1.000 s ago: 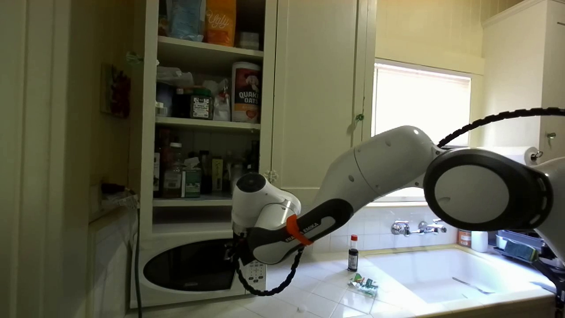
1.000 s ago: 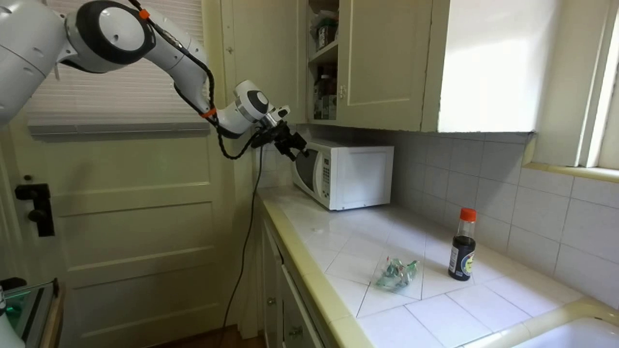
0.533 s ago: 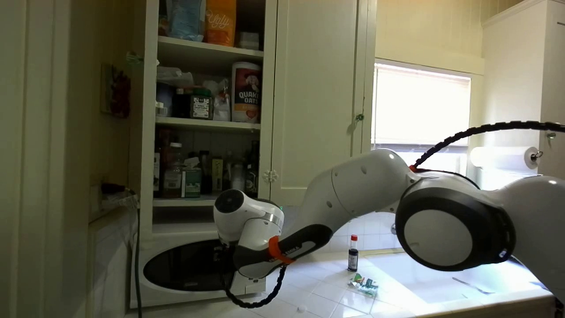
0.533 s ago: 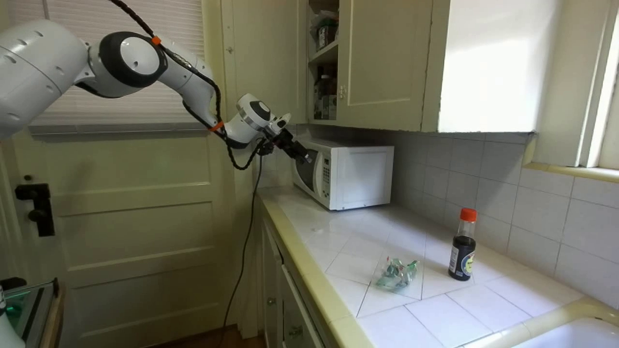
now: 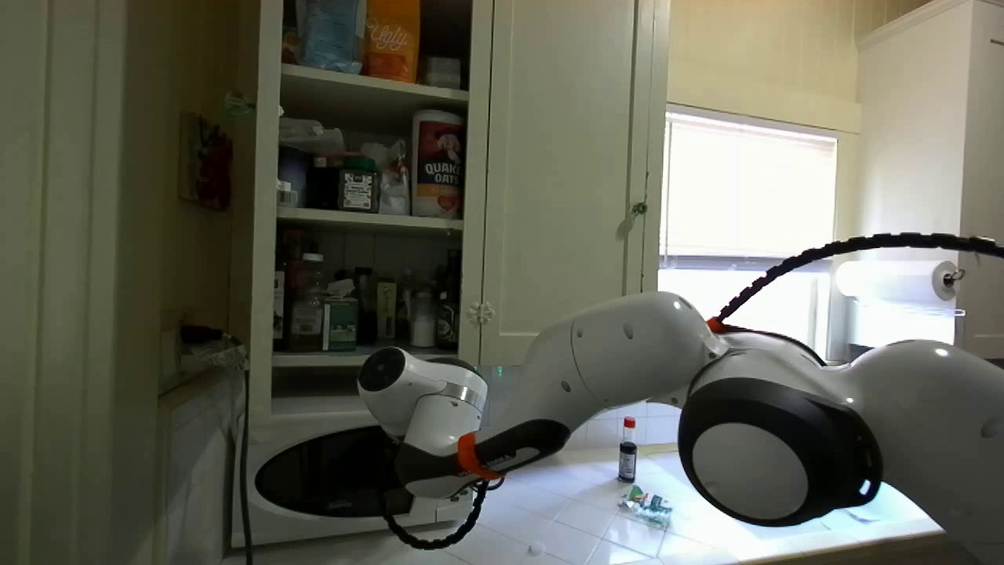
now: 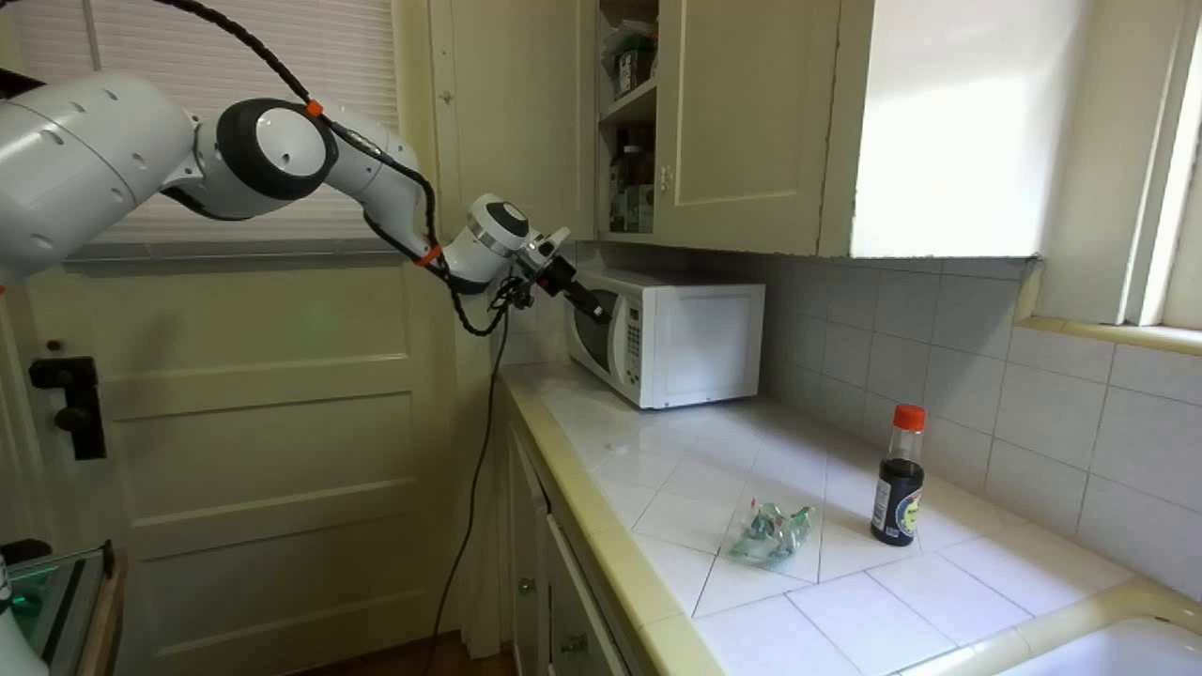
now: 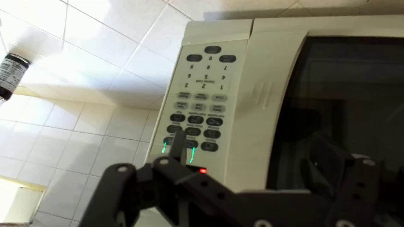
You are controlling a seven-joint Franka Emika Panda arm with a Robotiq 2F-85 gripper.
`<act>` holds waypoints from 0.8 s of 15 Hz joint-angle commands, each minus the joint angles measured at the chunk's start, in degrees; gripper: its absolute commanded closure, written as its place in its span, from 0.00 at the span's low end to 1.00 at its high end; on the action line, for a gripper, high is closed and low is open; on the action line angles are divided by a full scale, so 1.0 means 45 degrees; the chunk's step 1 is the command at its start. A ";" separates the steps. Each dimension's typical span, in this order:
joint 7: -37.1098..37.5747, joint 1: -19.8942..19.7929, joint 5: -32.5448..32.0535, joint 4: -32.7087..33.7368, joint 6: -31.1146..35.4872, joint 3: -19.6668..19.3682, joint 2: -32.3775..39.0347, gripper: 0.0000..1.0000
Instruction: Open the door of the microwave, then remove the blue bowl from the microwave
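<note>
I have my tool (image 7: 249, 145) at the front of the microwave (image 6: 704, 343), its two fingers (image 7: 179, 147) spread well apart: in the wrist view one overlaps the button panel (image 7: 202, 101), the other the closed door (image 7: 328, 91). I cannot tell whether either touches. The microwave stands at the far end of the tiled table (image 6: 648, 479) in an exterior view, below the cupboard (image 6: 751, 122). Nearer the camera there, a red-capped bottle of dark liquid (image 6: 897, 488) stands upright, and a crumpled clear-and-green wrapper (image 6: 772, 533) lies near it. In an exterior view my arm (image 5: 612, 353) covers part of the microwave's front.
</note>
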 commanded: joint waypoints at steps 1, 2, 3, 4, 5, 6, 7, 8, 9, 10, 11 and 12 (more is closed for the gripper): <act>0.0981 0.0071 0.0084 0.0627 -0.0890 -0.0355 0.0412 0.00; 0.1122 0.0041 0.0112 0.0633 -0.1035 -0.0387 0.0416 0.00; 0.1208 0.0021 0.0137 0.0627 -0.1146 -0.0413 0.0420 0.00; 0.1309 0.0004 0.0152 0.0655 -0.1282 -0.0439 0.0456 0.00; 0.1333 -0.0025 0.0212 0.0672 -0.1228 -0.0386 0.0474 0.00; 0.1419 -0.0009 0.0210 0.0677 -0.1291 -0.0386 0.0481 0.00; 0.1468 -0.0025 0.0233 0.0690 -0.1324 -0.0365 0.0495 0.00; 0.1353 -0.0055 0.0323 0.0701 -0.1428 -0.0292 0.0478 0.00; 0.1307 -0.0018 0.0380 0.0625 -0.1605 -0.0264 0.0396 0.00; 0.1338 0.0055 0.0473 0.0415 -0.1854 -0.0215 0.0195 0.00; 0.1124 0.0082 0.0727 0.0195 -0.2352 -0.0043 -0.0022 0.00; 0.1010 0.0151 0.0970 -0.0086 -0.2905 0.0111 -0.0249 0.00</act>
